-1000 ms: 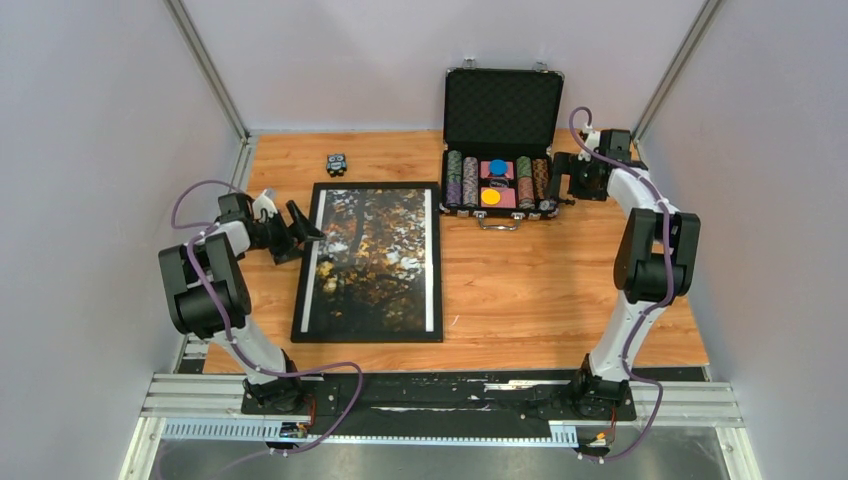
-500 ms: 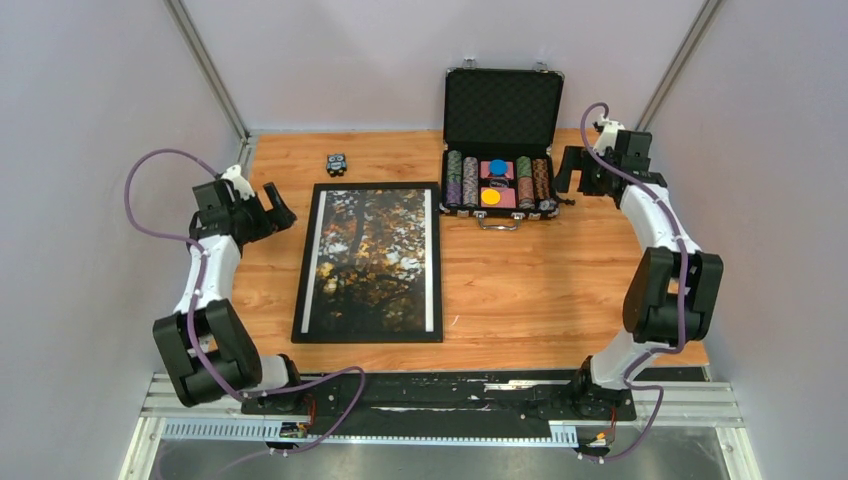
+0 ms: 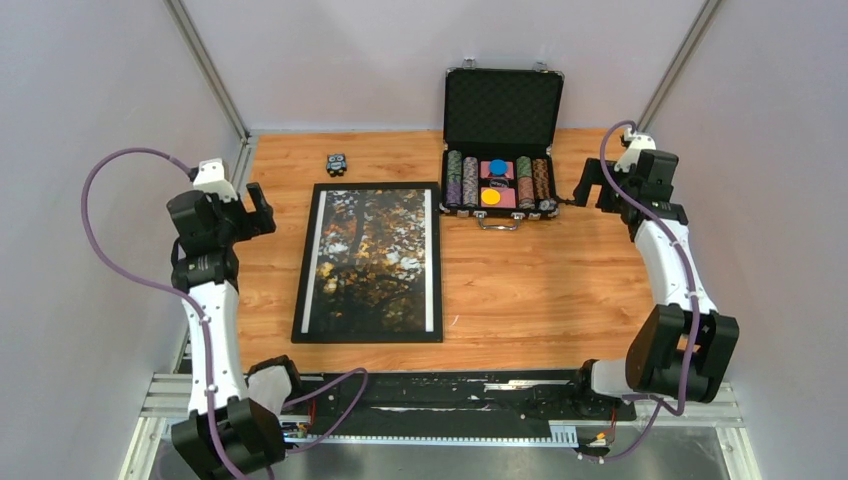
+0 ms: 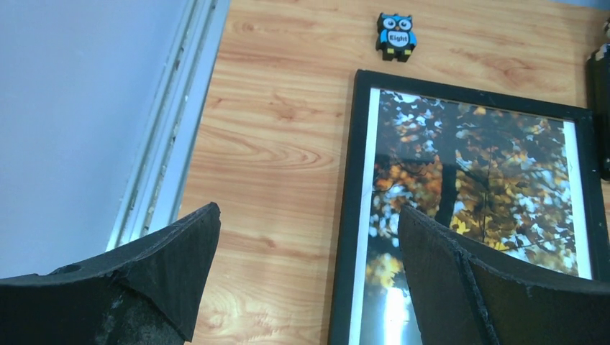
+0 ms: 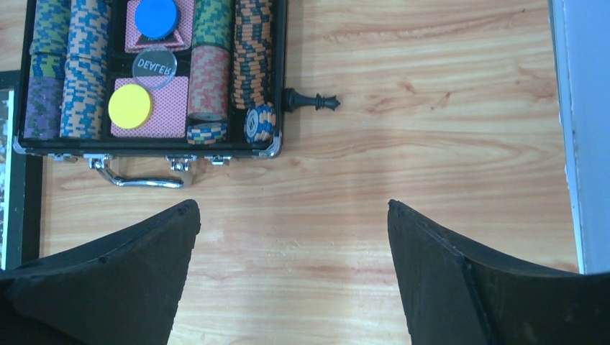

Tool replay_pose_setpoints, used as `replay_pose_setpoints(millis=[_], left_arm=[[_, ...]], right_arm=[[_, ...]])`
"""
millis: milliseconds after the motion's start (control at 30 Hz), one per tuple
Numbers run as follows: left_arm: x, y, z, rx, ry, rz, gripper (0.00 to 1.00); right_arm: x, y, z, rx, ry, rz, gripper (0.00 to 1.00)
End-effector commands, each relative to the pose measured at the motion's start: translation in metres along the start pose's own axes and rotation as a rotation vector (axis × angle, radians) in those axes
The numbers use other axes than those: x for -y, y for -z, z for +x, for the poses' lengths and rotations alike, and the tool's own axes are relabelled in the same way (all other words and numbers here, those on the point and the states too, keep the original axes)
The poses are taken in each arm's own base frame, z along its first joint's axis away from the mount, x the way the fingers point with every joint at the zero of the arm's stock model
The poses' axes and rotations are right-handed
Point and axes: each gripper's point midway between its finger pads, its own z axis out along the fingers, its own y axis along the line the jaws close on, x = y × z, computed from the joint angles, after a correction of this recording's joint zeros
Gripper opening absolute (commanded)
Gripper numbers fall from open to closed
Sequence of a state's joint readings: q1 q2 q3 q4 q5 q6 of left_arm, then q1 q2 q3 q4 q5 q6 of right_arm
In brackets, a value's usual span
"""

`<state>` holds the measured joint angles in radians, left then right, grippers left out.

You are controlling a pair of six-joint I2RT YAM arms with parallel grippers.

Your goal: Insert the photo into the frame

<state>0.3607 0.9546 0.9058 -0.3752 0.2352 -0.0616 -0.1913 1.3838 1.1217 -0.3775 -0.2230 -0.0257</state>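
Observation:
The photo (image 3: 372,260), dark autumn trees with orange-yellow leaves and white side strips, lies flat inside the black frame (image 3: 366,337) on the wooden table, left of centre. My left gripper (image 3: 255,205) is open and empty, raised above the table to the left of the frame's far left corner. In the left wrist view its gripper (image 4: 309,210) hangs over bare wood beside the frame's left rail (image 4: 349,187), and the photo (image 4: 467,165) shows too. My right gripper (image 3: 590,185) is open and empty, right of the chip case, over bare wood (image 5: 293,205).
An open black chip case (image 3: 500,150) with stacked chips stands at the back, just right of the frame; its front rim (image 5: 147,147) shows in the right wrist view. A black chess piece (image 5: 309,101) lies by its right side. A small owl figure (image 3: 336,162) sits behind the frame. Walls close both sides.
Both arms have straightened and risen. The left gripper pulled back from the frame's left edge towards the left wall. The right gripper moved right, away from the chip case.

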Motion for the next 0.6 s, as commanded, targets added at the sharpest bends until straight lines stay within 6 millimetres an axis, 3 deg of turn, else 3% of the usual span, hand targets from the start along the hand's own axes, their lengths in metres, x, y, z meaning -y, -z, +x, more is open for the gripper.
replay_pose_setpoints(millis=[0, 267, 567], left_arm=[[0.004, 0.023, -0.006, 0.045, -0.066, 0.012, 1.0], [0.008, 0.056, -0.014, 0.158, -0.135, -0.011, 1.0], [0.021, 0.082, -0.019, 0.267, -0.159, 0.026, 1.0]], right_arm=[[0.002, 0.018, -0.003, 0.043, -0.041, 0.035, 1.0], [-0.001, 0.045, 0.007, 0.078, -0.067, 0.035, 1.0], [-0.024, 0.077, 0.013, 0.144, -0.077, -0.048, 1.0]])
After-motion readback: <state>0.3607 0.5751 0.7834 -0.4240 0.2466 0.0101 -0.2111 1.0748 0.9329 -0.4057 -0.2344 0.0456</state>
